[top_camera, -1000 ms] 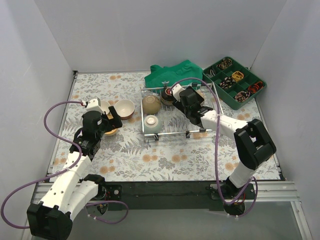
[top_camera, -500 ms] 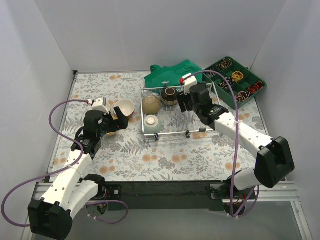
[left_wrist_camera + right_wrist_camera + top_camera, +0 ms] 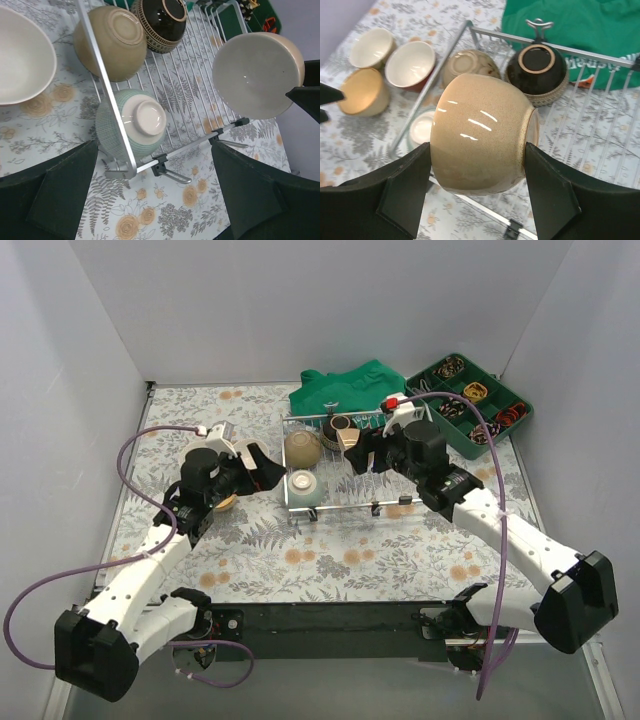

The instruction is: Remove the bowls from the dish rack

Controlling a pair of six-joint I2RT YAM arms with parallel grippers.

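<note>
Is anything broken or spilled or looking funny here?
Nothing is broken or spilled. Only the tan bowl looks funny: it is tipped sideways, squeezed in the right claw above the dish rack. That is just how it is gripped.

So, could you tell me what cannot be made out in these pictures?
- Top view: the left arm hides parts of the bowls on the table.
- Right wrist: the held tan bowl covers most of the striped bowl.
- Top view: the contents of the green tray are too small to name.
- Left wrist: the white bowl is cut by the left edge.
</note>
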